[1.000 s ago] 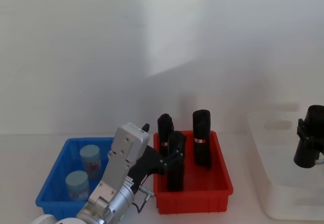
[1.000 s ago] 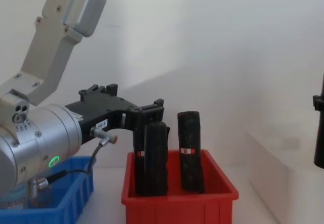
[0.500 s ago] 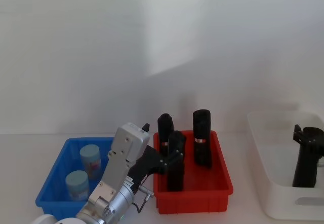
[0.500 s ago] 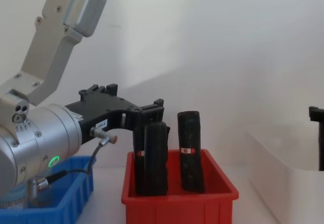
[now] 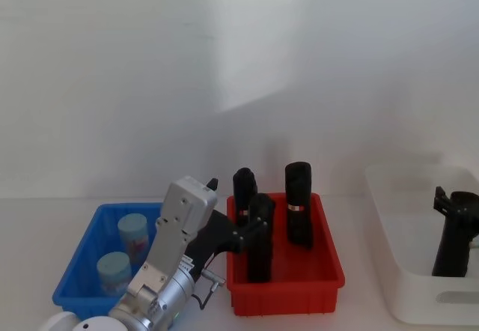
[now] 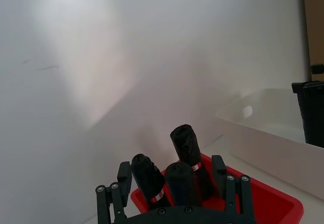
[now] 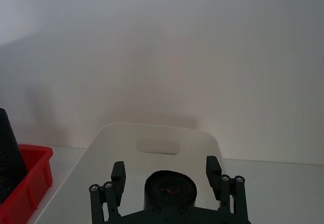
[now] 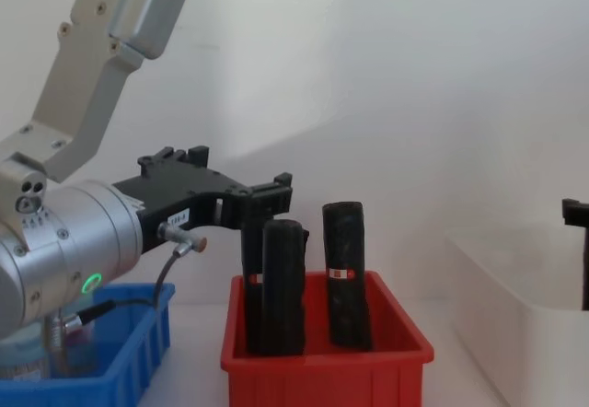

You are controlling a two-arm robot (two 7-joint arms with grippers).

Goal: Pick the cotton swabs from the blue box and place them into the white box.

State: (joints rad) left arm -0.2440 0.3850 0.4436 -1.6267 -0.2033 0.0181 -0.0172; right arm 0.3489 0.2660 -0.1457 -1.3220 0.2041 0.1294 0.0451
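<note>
Two cotton swabs jars with pale blue lids stand in the blue box at the left. My left gripper hovers open just right of that box, over the red bin's near left corner, holding nothing. In the left wrist view the left gripper points at the black rolls. Above the white box at the right is my right gripper. The right gripper is open, and a black roll sits between its fingers without visibly touching them.
A red bin between the two boxes holds three upright black rolls. A plain white wall runs close behind everything. My left arm's silver body looms over the blue box in the chest view.
My right gripper has dropped lower above the white box, then stayed still. The left arm has shifted slightly to the left.
</note>
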